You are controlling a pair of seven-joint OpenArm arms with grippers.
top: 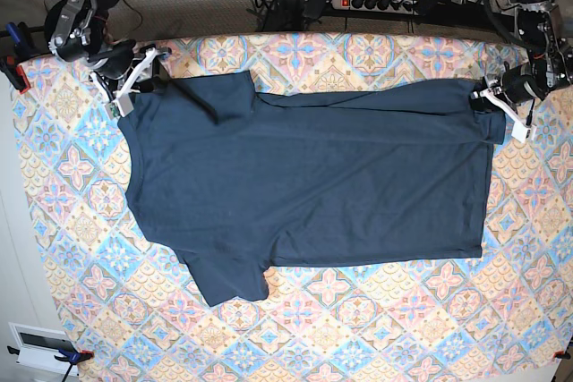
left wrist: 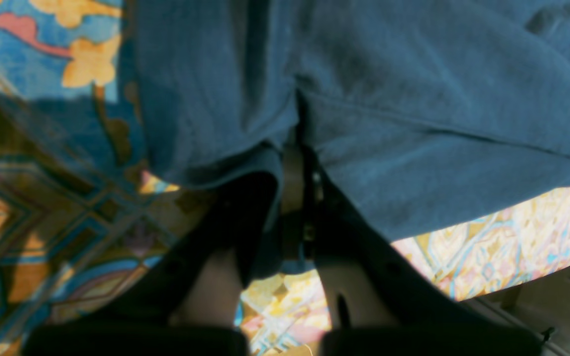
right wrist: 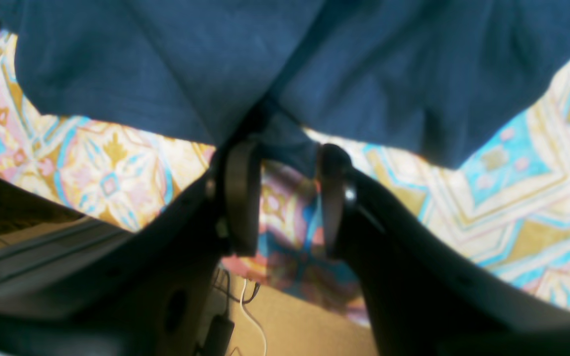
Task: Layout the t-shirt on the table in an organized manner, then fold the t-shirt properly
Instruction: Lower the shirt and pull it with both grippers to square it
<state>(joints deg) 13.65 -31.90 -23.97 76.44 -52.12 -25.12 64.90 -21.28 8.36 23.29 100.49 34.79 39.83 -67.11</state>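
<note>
T-shirt (top: 304,185), seemingly unmarked, flat on table (top: 403,337), pinched by the left arm's fingers (left wrist: 292,198) (right wrist: 238,198) only.

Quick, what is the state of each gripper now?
Left gripper: closed on the t-shirt.
Right gripper: part open around the t-shirt edge.

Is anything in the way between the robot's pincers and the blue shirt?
Nothing visible. The left pincer is shut on the t-shirt edge, and cloth already sits between the right pincer fingers.
</note>
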